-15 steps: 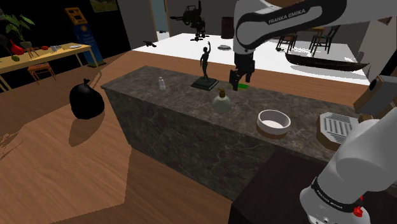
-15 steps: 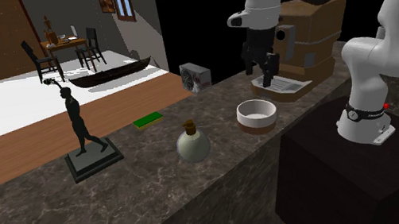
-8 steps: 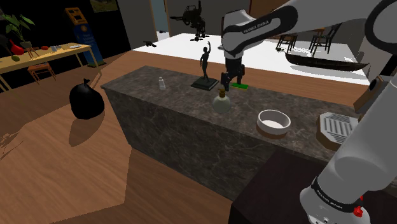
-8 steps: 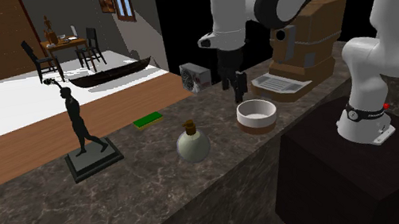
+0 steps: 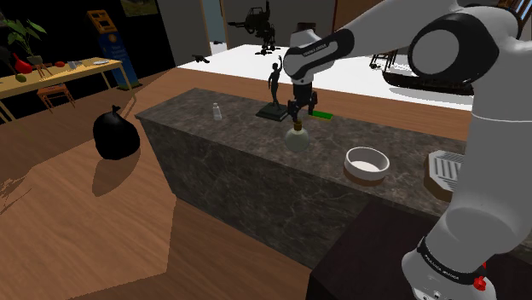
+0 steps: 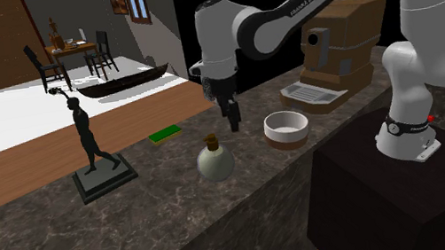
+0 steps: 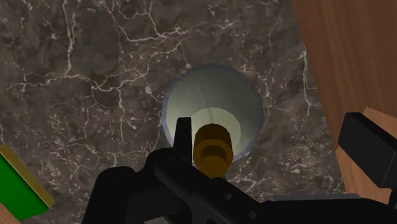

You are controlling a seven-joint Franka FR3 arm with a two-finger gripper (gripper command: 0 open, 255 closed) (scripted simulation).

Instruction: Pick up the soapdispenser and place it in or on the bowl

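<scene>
The soap dispenser (image 5: pixel 297 137) is a round pale bottle with a brown top, standing upright on the dark marble counter (image 5: pixel 222 141). My gripper (image 5: pixel 297 111) hangs just above it, open and holding nothing. From the second exterior view the gripper (image 6: pixel 232 120) sits above and slightly right of the dispenser (image 6: pixel 215 160). Through the wrist camera the dispenser (image 7: pixel 213 102) lies below, its brown cap close to one finger of the gripper (image 7: pixel 275 143), whose fingers stand wide apart. The white bowl (image 5: pixel 367 162) with a brown base stands apart on the counter, to the dispenser's right (image 6: pixel 287 128).
A dark figurine (image 5: pixel 274 85) stands behind the dispenser, and a flat green pad (image 5: pixel 321 114) lies near it. A small clear jar (image 5: pixel 216 111) sits further left. A brown coffee machine (image 6: pixel 335 50) stands past the bowl. A black bag (image 5: pixel 115 135) rests on the wood floor.
The arm has swung toward the shoulder view's left, from near the coffee machine to above the dispenser, and come lower. The fingers stayed open. Nothing on the counter moved.
</scene>
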